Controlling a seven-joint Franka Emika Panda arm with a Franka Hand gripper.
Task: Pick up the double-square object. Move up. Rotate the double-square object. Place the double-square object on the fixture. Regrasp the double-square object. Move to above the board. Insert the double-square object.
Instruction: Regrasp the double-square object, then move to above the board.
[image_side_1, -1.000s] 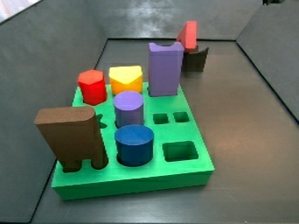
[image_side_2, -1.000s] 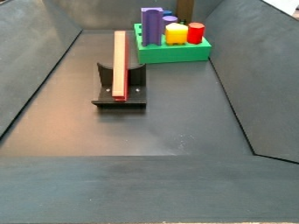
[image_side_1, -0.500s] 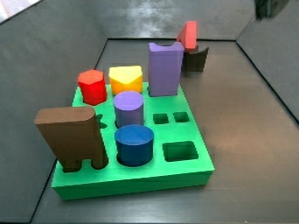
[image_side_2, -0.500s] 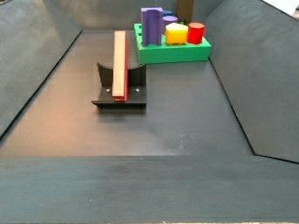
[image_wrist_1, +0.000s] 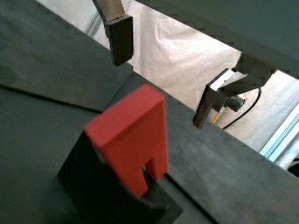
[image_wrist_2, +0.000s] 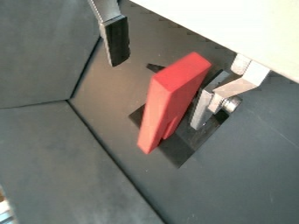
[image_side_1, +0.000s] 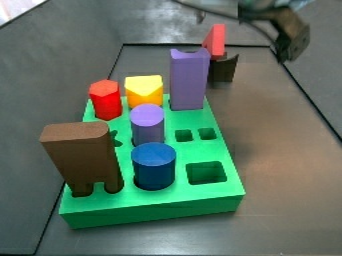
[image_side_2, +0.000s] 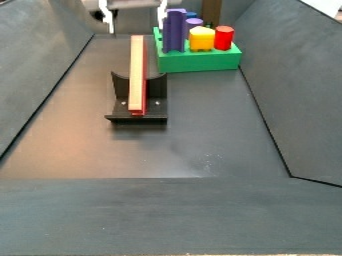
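We see the double-square object (image_side_2: 136, 72) standing on the fixture (image_side_2: 138, 106), a little way from the board (image_side_2: 201, 57). The gripper (image_wrist_2: 163, 66) hangs above the fixture, jaws wide apart, touching nothing.

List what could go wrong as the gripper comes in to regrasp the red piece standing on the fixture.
1. The double-square object stands tall and thin in the fixture; a finger brushing it could tip it out.
2. The open gripper is still clear of the piece: if it comes in off-centre, closing may shove it sideways.
3. A skewed grasp could miss the board's square holes.
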